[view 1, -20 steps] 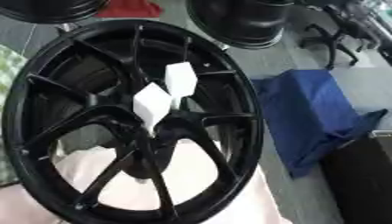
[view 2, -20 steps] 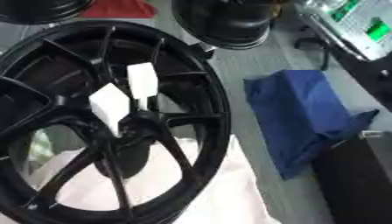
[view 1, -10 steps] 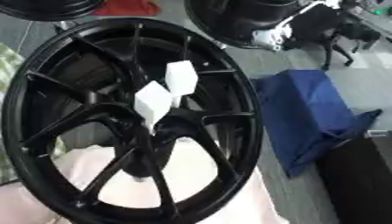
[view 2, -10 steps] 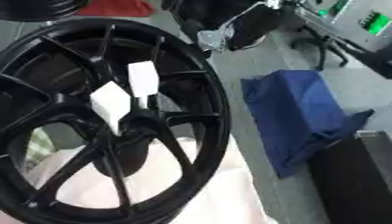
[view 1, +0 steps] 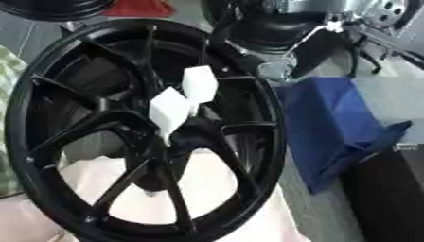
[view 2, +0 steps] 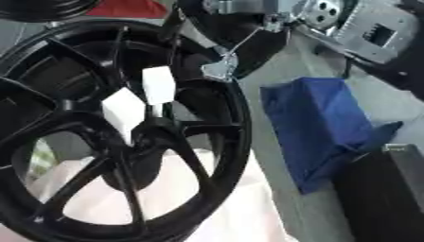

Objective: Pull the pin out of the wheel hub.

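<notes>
- Sticking out of the middle of the wheel hub point(view 1: 267, 124): two white-headed pins point(view 1: 170, 111) point(view 1: 199, 84), stems pointing down into the centre, both down-left of the fingers.
- Right hand point(view 2: 219, 70) hangs by the rim and is the only one showing; honestly can't tell if it's released or clenched.
- One blue cloth point(view 1: 331, 123) lies off to the right of the fingers.

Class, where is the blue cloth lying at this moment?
The blue cloth lies right of the black wheel, beside its rim, in both eye views.
</notes>
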Tool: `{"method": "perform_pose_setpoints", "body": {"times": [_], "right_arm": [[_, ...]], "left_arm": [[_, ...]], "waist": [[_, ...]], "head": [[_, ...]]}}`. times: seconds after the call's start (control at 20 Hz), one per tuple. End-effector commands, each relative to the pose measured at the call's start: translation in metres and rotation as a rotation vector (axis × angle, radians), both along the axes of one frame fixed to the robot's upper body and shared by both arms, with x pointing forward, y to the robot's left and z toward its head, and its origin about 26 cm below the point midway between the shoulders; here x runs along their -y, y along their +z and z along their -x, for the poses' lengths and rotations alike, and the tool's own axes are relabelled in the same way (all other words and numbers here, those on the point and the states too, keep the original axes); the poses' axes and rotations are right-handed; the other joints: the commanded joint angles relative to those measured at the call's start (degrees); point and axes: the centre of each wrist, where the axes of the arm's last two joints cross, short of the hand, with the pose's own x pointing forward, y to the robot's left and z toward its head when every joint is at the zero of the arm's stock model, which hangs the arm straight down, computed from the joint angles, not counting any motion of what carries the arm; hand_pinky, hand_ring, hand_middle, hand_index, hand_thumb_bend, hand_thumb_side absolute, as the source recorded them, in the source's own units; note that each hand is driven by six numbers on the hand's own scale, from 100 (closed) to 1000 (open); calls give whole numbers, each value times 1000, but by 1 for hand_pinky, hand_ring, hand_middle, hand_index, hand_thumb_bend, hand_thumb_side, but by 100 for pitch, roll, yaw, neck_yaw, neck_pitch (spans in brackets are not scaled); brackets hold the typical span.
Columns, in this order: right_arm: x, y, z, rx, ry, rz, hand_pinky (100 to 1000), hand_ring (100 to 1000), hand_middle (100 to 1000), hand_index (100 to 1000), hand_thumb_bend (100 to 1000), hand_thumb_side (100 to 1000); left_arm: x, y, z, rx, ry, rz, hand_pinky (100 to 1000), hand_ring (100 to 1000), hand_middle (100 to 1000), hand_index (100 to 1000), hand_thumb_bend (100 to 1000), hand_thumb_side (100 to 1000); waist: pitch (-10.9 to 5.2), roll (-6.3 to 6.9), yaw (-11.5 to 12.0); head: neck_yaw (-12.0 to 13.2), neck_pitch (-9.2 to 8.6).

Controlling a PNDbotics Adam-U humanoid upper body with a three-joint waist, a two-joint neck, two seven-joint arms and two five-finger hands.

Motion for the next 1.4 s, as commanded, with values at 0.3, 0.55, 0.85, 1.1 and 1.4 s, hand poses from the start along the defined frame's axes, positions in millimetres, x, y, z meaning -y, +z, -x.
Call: {"method": "perform_pose_setpoints", "body": {"times": [0.3, 0.55, 0.85, 1.1, 1.4], "right_arm": [[-7, -4, 0, -40, -59, 12, 931, 878, 759, 892, 238, 500], [-11, -8, -1, -59, -85, 3, 934, 884, 770, 907, 240, 495], [-17, -8, -3, -22, -125, -11, 943, 897, 782, 909, 259, 494], [-20, -11, -4, 3, -139, -33, 947, 901, 789, 909, 260, 487], [-26, -14, -5, -14, -145, -19, 946, 897, 785, 904, 258, 517]], "left_arm": [[1, 7, 2, 25, -14, -15, 868, 526, 568, 737, 453, 657], [3, 7, 2, 22, -21, -15, 869, 525, 566, 736, 450, 660], [3, 6, 2, 20, -23, -19, 871, 524, 566, 736, 447, 665], [5, 7, 2, 21, -28, -21, 872, 523, 566, 736, 446, 668], [6, 7, 2, 25, -32, -23, 874, 523, 566, 736, 443, 672]], "waist": [[-21, 28, 24], [43, 0, 36], [125, -53, 53], [206, -99, 76], [291, -136, 116]], "head": [[14, 6], [38, 5], [46, -1], [51, -67], [-14, -79]]}}
